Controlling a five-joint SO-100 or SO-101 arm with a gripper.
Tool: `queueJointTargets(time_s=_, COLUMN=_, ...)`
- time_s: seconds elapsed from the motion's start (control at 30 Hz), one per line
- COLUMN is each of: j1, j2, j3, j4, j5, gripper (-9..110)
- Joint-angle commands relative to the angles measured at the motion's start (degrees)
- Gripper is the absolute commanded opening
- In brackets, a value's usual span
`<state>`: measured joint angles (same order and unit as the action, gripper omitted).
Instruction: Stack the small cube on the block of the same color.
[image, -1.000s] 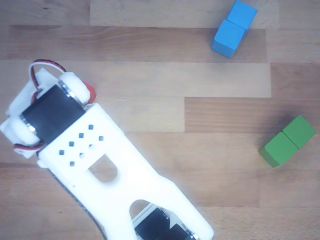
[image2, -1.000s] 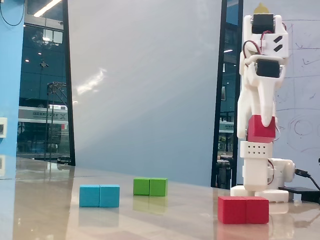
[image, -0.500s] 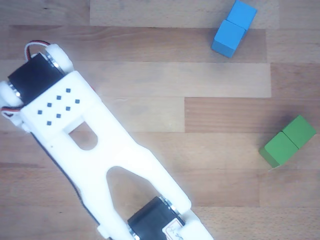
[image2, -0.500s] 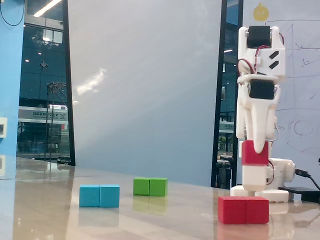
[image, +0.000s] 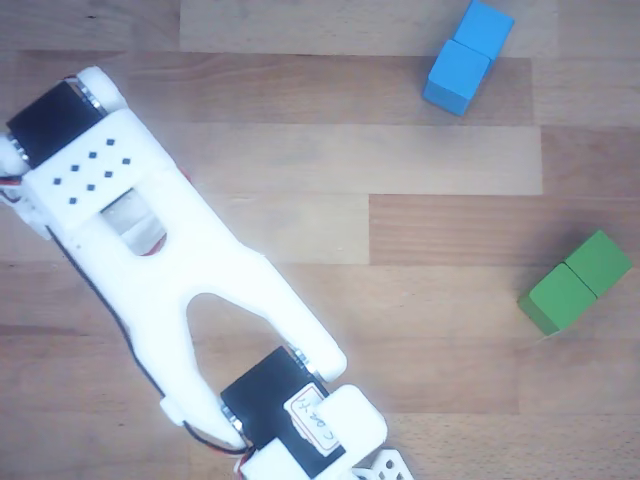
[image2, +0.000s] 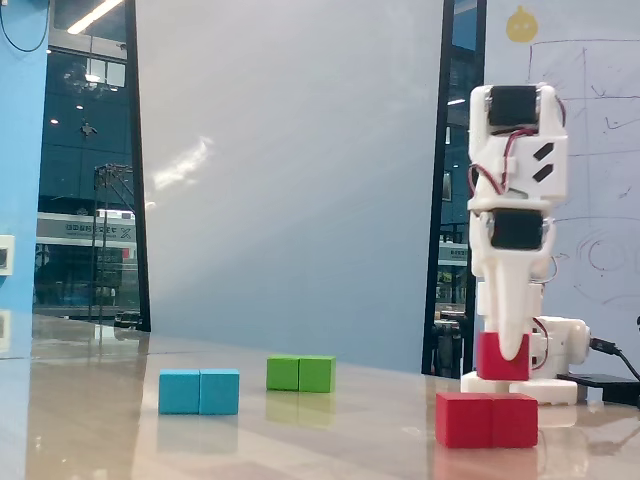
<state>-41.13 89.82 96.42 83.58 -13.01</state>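
In the fixed view, going left to right: a blue block (image2: 199, 391) lies on the table (image2: 300, 440) at about 8 o'clock of the picture, a green block (image2: 300, 374) sits just beyond it toward the middle, and the red block (image2: 487, 419) lies at about 4 o'clock, its seam showing across the middle. Straight above the red block, at its 12 o'clock, hangs the small cube (image2: 502, 357), with a thin gap visible between the two. The gripper (image2: 503, 352) points down, its jaws closed on the cube's sides, the white arm (image2: 515, 210) rising above it.

In the other view, the arm (image: 170, 260) covers the left half, hiding cube and red block. The blue block (image: 467, 56) lies at 1 o'clock, the green block (image: 574, 282) at 3 o'clock.
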Motion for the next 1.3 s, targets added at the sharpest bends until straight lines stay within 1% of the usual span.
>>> queueJointTargets(time_s=0.0, j1=2.64, j2=0.44, j3=-5.1, j4=-0.97, j5=-0.18, gripper=12)
queueJointTargets(time_s=0.3, j1=4.31, j2=-1.05, j3=-5.1, j4=-1.76, j5=-0.26, gripper=12)
queueJointTargets(time_s=0.87, j1=3.52, j2=-1.05, j3=-5.1, j4=-2.72, j5=-0.18, gripper=13)
queueJointTargets(time_s=0.93, j1=3.52, j2=-1.05, j3=-5.1, j4=-2.72, j5=-0.18, gripper=14)
queueJointTargets(time_s=1.1, j1=3.52, j2=-1.05, j3=-5.1, j4=-2.64, j5=-0.18, gripper=21)
queueJointTargets(time_s=1.27, j1=3.69, j2=-1.05, j3=-5.1, j4=-2.55, j5=-0.18, gripper=24)
